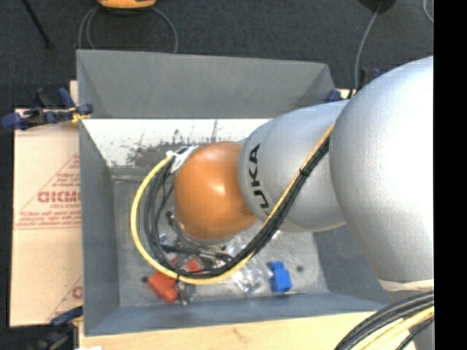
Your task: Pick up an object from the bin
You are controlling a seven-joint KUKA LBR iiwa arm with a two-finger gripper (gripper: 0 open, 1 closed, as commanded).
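Observation:
My gripper (206, 251) hangs low over the front left of the bin, and just a little of its body shows among black and yellow cables. A red-orange block (162, 286) lies just in front of it near the front wall. A smaller red piece (192, 266) lies right beside the gripper. To the right lie a crumpled clear plastic piece (250, 278) and a small blue block (279, 277).
The arm reaches in from the right and, with its orange cover, hides the middle of the bin. The bin's front wall stands close in front of the red-orange block, and the left wall is a short way off.

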